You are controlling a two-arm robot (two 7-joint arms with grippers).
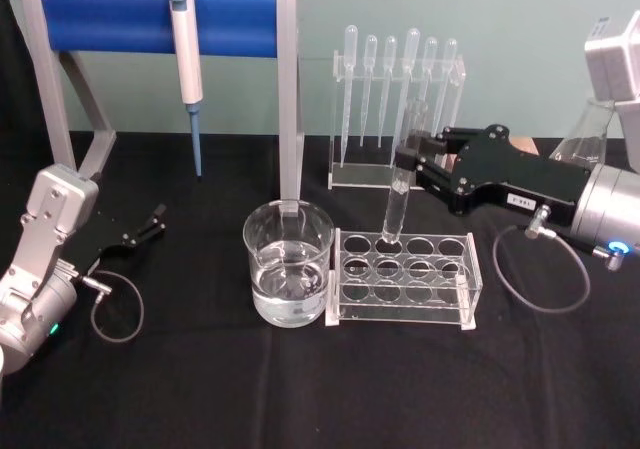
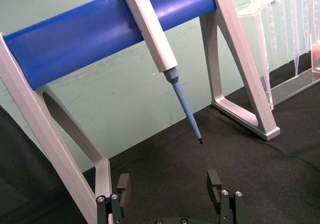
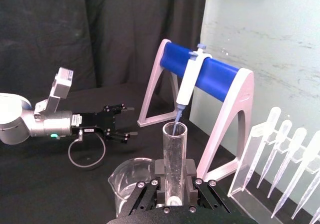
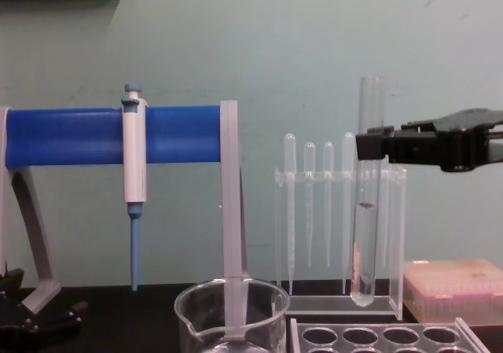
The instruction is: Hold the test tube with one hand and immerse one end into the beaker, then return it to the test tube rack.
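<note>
One upright test tube (image 1: 397, 204), clamped in your right gripper (image 1: 409, 159), hangs just above the rack (image 1: 400, 311); left gripper (image 1: 157, 221) open, well left.

The right gripper (image 1: 408, 159) reaches out level, fingers clamped on the test tube (image 1: 395, 209); the left gripper (image 1: 152, 221) rests low, fingers apart.

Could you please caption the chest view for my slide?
Right hand holds the test tube upright above the rack, beaker alongside.
</note>
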